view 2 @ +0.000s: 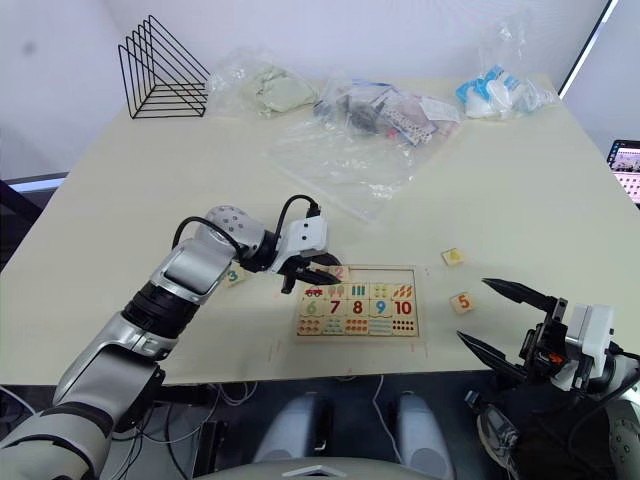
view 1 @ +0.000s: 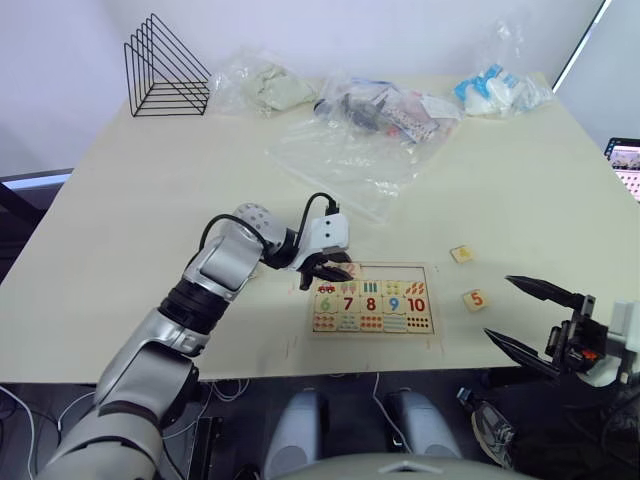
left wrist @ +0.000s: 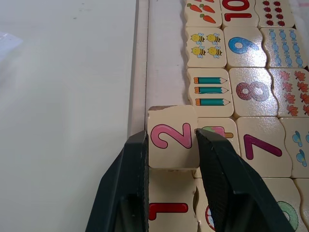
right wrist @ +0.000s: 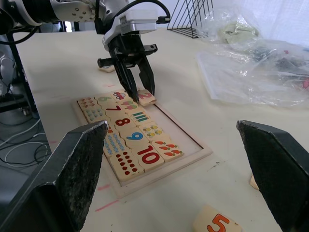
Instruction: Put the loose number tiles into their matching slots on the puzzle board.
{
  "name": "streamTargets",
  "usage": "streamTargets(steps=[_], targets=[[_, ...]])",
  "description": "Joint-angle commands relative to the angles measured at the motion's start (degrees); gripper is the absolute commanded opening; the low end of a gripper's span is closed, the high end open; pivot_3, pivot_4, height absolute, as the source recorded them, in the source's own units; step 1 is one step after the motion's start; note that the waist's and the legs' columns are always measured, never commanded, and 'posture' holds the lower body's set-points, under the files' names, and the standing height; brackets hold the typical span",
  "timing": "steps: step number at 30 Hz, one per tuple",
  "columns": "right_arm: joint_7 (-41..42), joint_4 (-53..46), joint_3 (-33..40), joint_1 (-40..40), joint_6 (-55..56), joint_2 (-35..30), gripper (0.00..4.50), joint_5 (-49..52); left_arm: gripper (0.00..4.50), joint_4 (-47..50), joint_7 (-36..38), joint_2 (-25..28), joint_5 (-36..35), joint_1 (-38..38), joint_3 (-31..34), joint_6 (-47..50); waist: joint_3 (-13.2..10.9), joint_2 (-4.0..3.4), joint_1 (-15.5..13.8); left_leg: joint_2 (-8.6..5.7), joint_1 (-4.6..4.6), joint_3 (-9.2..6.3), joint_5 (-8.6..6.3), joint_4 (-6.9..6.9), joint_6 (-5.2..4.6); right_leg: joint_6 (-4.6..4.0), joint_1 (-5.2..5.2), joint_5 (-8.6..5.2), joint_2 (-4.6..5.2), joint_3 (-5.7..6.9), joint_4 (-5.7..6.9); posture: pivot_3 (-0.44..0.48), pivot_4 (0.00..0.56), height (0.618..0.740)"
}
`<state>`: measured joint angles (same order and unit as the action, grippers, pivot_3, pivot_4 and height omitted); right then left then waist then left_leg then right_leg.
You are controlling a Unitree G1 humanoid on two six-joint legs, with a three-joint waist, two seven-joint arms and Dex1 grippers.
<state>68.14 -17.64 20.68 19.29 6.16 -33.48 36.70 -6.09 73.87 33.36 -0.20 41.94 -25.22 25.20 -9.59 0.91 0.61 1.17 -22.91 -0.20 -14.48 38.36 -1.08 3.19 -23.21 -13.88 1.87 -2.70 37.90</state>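
The puzzle board (view 1: 398,272) lies near the table's front edge, its lower rows filled with numbers 6 to 10 and counting pictures. My left gripper (view 1: 334,274) is over the board's top-left corner, shut on the pink "2" tile (left wrist: 169,126), which hangs above the slot beside the seated red "1" tile (left wrist: 168,208). The rest of that top row (left wrist: 164,53) is bare. A loose "5" tile (view 1: 475,298) and another tile (view 1: 461,254) lie on the table right of the board. A "3" tile (view 2: 233,276) rests by my left forearm. My right gripper (view 1: 500,308) stands open at the front right edge, holding nothing.
Clear plastic bags (view 1: 350,150) spread across the table behind the board, with more bagged items at the back (view 1: 265,88) and back right (view 1: 495,92). A black wire rack (view 1: 165,70) stands at the back left corner.
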Motion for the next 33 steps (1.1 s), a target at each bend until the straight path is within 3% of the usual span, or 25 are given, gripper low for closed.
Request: streamTargets(steps=[1, 33], targets=[[-0.19, -1.09, 0.39, 0.06, 0.38, -0.22, 4.5, 0.51, 1.0, 2.25, 0.24, 0.39, -0.22, 1.54, 0.76, 0.04, 0.0, 0.0, 0.01, 0.0, 0.0, -0.01, 0.0, 0.0, 0.0, 0.0, 0.0, 0.0, 0.0, 0.0, 0.0, 0.0, 0.15, 0.74], [2.35, 2.26, 0.82, 1.2, 3.69, 0.45, 4.5, 0.23, 1.0, 2.59, -0.43, 0.37, 1.55, 0.7, -0.01, -1.33, 0.0, 0.0, 0.0, 0.0, 0.0, 0.0, 0.0, 0.0, 0.0, 0.0, 0.0, 0.0, 0.0, 0.0, 0.02, 0.0, 0.15, 0.74]])
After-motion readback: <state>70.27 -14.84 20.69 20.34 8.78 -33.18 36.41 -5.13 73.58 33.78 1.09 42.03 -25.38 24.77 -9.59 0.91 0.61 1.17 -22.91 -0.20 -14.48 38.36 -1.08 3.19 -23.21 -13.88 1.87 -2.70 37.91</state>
